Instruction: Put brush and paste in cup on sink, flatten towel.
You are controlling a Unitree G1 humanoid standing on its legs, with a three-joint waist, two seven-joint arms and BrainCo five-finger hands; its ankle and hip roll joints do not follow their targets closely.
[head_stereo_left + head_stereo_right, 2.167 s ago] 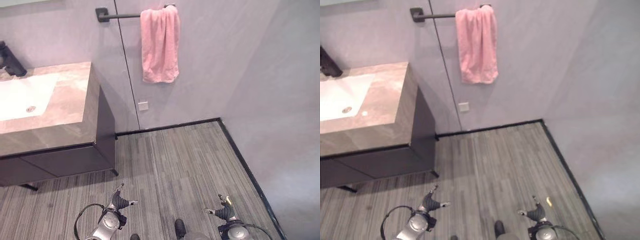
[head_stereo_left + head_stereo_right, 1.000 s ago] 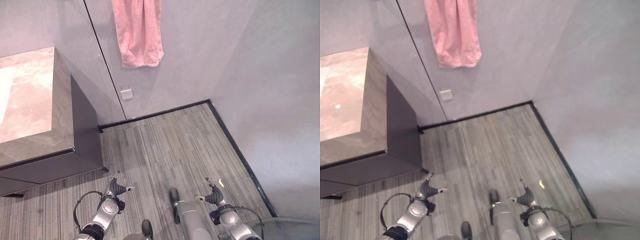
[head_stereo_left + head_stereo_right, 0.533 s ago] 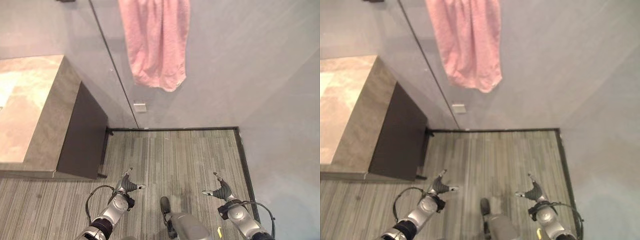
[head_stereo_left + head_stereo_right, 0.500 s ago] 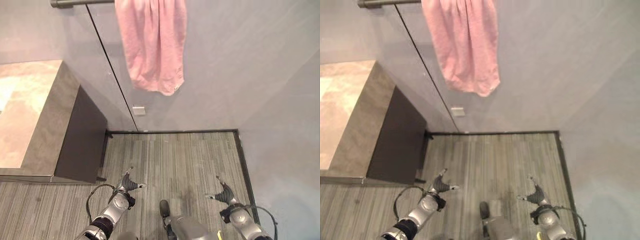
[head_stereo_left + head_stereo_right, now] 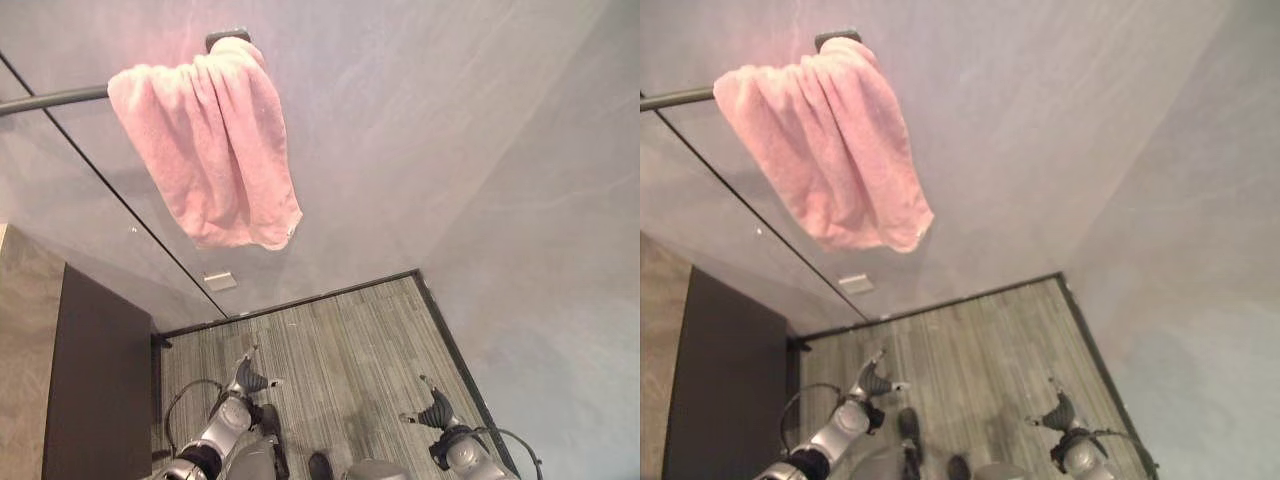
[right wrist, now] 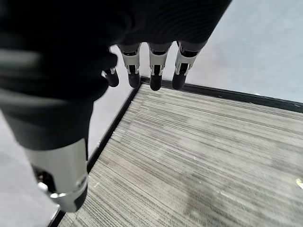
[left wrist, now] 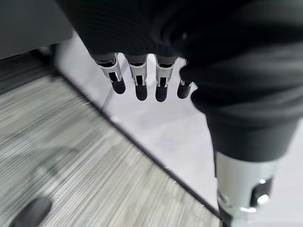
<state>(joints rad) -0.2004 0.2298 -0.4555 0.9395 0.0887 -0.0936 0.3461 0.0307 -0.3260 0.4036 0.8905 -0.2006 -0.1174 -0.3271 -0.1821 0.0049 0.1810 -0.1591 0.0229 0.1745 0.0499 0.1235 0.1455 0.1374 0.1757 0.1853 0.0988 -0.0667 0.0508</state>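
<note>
A pink towel (image 5: 205, 150) hangs bunched over the right end of a dark wall rail (image 5: 50, 99), high on the grey wall. My left hand (image 5: 243, 378) hangs low over the striped floor, far below the towel, fingers (image 7: 137, 80) straight and holding nothing. My right hand (image 5: 437, 410) hangs low to the right near the wall corner, its fingers (image 6: 151, 71) also straight and empty.
The dark vanity cabinet (image 5: 100, 390) with its stone top (image 5: 22, 380) stands at the left edge. A small white wall plate (image 5: 219, 281) sits under the towel. A black baseboard (image 5: 300, 303) runs along the wall to the room's right corner.
The camera has swung, so the towel and rail now sit lower and further left and the sink top has slid almost out. Both hands stay low and open.
</note>
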